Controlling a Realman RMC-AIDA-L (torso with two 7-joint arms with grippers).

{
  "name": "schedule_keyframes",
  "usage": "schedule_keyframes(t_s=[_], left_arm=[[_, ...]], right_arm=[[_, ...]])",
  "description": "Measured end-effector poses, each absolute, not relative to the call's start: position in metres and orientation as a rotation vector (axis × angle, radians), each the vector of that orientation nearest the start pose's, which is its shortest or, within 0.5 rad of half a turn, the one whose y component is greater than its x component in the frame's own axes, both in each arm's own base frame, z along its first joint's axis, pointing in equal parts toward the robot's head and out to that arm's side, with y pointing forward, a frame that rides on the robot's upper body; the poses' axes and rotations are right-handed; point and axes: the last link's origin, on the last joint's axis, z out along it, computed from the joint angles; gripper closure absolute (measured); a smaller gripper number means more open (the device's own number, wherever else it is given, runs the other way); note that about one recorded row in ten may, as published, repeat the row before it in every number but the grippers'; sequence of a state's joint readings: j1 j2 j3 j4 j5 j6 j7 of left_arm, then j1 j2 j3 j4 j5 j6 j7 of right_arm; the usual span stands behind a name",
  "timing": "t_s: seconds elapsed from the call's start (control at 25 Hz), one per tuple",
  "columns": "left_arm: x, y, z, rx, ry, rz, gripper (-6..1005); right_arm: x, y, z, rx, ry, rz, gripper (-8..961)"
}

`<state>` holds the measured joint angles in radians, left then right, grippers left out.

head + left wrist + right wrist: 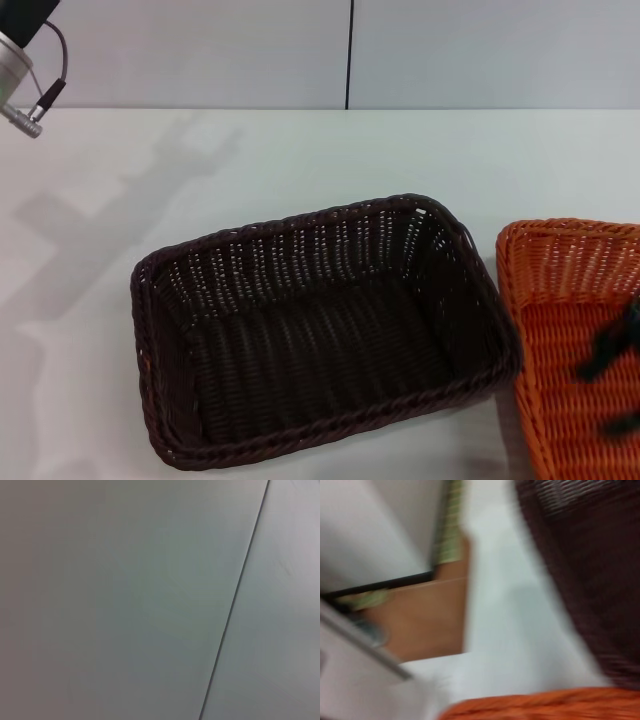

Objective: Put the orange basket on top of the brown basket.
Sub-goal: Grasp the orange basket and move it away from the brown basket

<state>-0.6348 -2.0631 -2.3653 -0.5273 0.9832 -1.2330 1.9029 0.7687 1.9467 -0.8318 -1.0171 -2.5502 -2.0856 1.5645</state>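
Nearest to us, at the right edge of the white table (90,300), lies the orange basket (575,330), partly cut off by the frame. We see dark shapes over its inside at the right edge, probably part of the right gripper (615,385); whether that claw is released, clenched or grasping the rim we cannot tell. Just left of it, close by with a thin strip of table between, sits the brown basket (320,340), upright, open side up, at a slight angle to the table edge. Farther off and to the left, only a silver part of the left arm (22,60) shows at the corner, raised well apart from both baskets; its claw is out of sight.

We judge the stacking not yet done. The main risk is a hold on one side only: the orange basket could tilt as it rises, catch the brown rim and push that basket aside, or settle crooked.

The right wrist view adds what the head view lacks: the brown weave (585,575) and orange rim (545,705) with table between them, heavily blurred. The left wrist view shows only a plain wall (125,600).
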Motion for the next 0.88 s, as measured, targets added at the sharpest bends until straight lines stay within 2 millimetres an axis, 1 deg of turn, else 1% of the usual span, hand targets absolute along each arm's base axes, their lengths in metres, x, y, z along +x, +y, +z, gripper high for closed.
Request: schedule_keyframes(t_s=[0.12, 0.24, 0.36, 0.48, 0.6, 0.76, 0.88], left_arm=[[-0.208, 0.421, 0.084, -1.812, -0.600, -1.425, 139], [-0.209, 0.421, 0.084, -1.812, -0.603, -1.426, 139], [-0.209, 0.420, 0.084, -1.811, -0.604, -1.427, 139], [-0.211, 0.420, 0.084, -1.810, -0.609, -1.426, 139], [-0.212, 0.419, 0.084, -1.808, -0.612, -1.425, 139], [-0.213, 0.419, 0.084, -1.803, -0.615, -1.427, 139], [-0.213, 0.419, 0.085, -1.798, -0.616, -1.432, 139]], right_arm=[[0.213, 0.356, 0.105, -3.114, 0.243, -0.287, 345], [0.217, 0.375, 0.123, -2.950, 0.225, -0.261, 347], [0.221, 0.390, 0.131, -2.812, 0.188, -0.218, 349], [0.225, 0.399, 0.128, -2.752, 0.172, -0.200, 351], [0.230, 0.406, 0.119, -2.753, 0.169, -0.211, 353], [0.238, 0.411, 0.106, -2.762, 0.170, -0.269, 356], [0.243, 0.413, 0.100, -2.765, 0.177, -0.322, 358]])
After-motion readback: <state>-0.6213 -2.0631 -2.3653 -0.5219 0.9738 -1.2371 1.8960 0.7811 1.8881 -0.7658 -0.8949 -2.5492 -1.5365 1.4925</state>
